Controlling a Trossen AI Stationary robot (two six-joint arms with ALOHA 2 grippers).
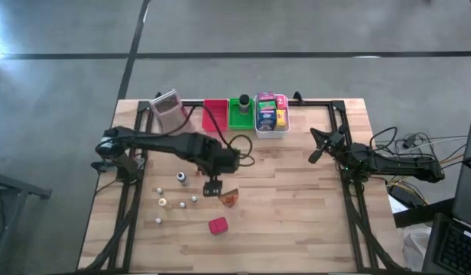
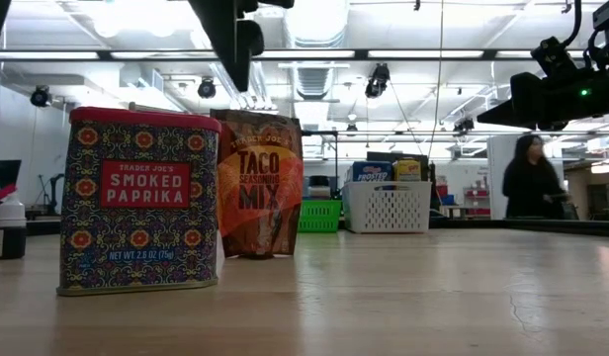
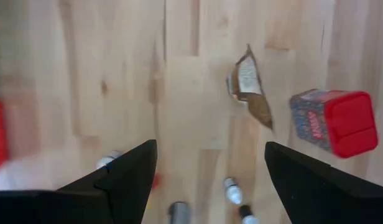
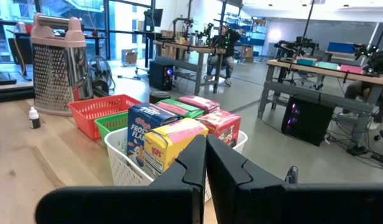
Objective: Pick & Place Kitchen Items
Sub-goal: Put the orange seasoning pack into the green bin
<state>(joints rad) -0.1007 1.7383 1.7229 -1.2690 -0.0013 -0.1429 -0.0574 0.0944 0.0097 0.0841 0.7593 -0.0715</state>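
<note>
Table [image 1: 312, 221] of pale wood planks carries everything. Along its far edge stand three baskets side by side: a red basket [image 1: 215, 116], a green basket [image 1: 239, 114] with a dark jar [image 1: 244, 101] in it, and a white basket [image 1: 271, 127] packed with upright cereal and snack boxes [image 4: 173, 138]. A box grater [image 1: 167, 109] stands just beside the red one.

The left gripper [image 1: 212, 188] hangs over the table's middle, fingers [image 3: 126, 177] spread wide and empty. Just beside it lies the taco seasoning packet [image 1: 229, 198], upright on its edge, its broad face turned toward the smoked paprika tin [image 1: 218, 225], which sits nearer the front edge, red lid [image 3: 348, 122] facing up. Tiny pale bottles [image 1: 179, 202] are scattered near the left gripper.

The right gripper [image 1: 315, 156] waits at the right side, fingers pressed together on nothing.
</note>
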